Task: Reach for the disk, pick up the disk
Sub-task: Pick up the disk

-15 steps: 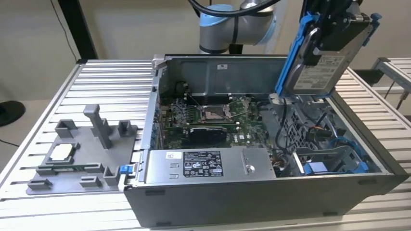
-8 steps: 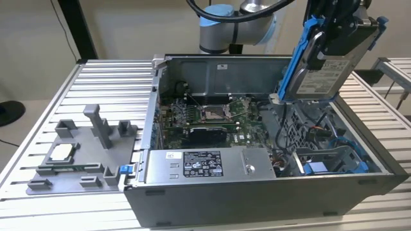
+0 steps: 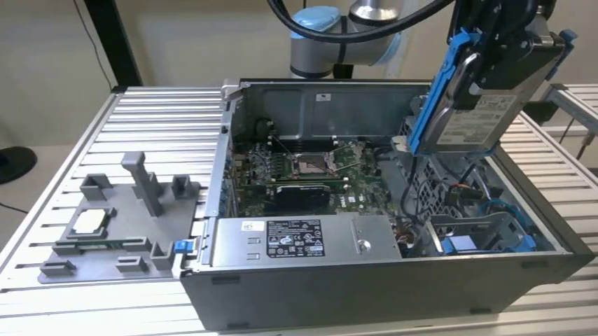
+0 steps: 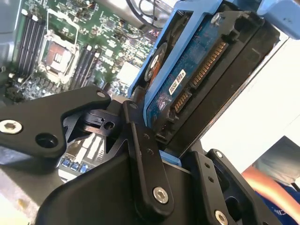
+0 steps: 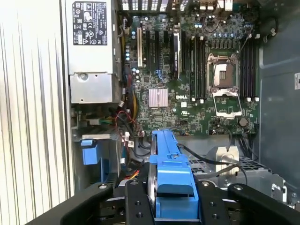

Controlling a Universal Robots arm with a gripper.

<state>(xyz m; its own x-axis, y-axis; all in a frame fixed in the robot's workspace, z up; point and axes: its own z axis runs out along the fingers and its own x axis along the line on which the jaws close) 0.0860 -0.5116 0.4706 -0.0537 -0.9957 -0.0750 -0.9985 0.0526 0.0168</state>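
Note:
The disk (image 3: 472,115) hangs tilted above the open computer case's far right corner in the exterior view, silver-grey with a white label and a blue carrier frame. My gripper (image 3: 502,59) is shut on its upper part. In the second wrist view the disk's (image 4: 197,79) blue circuit-board side and connector sit between the black fingers (image 4: 143,159). In the first wrist view the blue carrier edge (image 5: 171,176) is clamped between the fingers (image 5: 136,204), with the motherboard below.
The open computer case (image 3: 374,280) holds a motherboard (image 3: 309,171), a grey labelled power-supply box (image 3: 299,240) and blue drive-bay parts (image 3: 463,243). A grey fixture (image 3: 122,224) with a small square chip stands on the slatted table (image 3: 159,119) at the exterior view's left.

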